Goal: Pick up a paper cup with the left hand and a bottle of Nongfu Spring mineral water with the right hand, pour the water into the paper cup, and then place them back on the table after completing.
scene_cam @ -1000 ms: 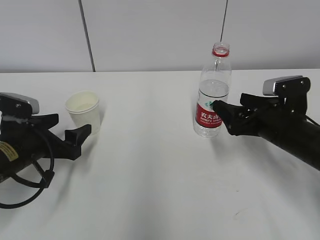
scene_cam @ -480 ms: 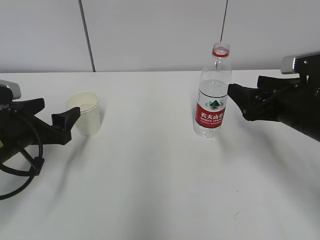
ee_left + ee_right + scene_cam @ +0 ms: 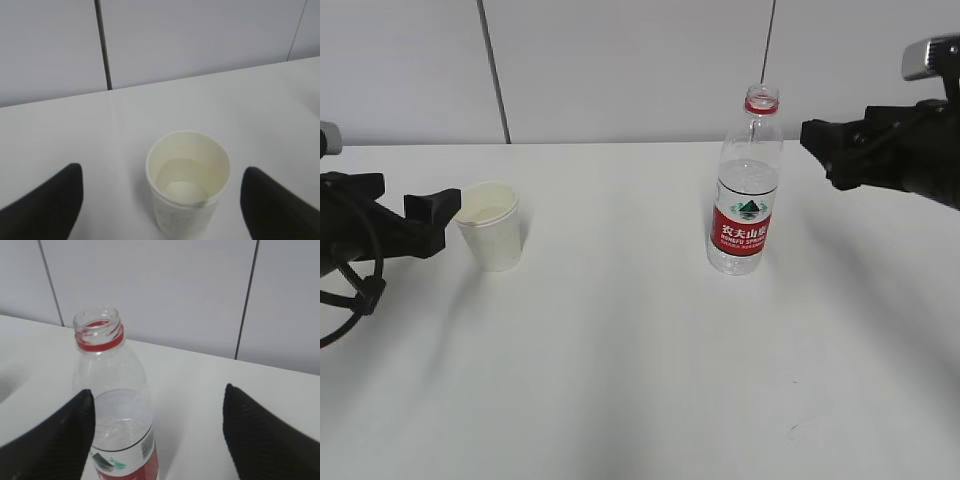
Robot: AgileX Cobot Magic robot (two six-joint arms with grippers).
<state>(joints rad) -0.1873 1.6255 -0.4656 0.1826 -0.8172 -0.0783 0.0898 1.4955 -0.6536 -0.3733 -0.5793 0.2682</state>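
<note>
Both claws, L (image 3: 430,212) & R (image 3: 817,142), now spread wide, have backed off paper cup (image 3: 491,226) & uncapped bottle (image 3: 746,186) standing on table (image 3: 620,340): task looks done.

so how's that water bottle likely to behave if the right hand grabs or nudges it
The water bottle is tall and narrow, so a push near its neck would probably tip it. Its thin clear wall looks likely to dent under a firm squeeze. With no cap on and water filling roughly half, it may slosh or spill if jolted.
</note>
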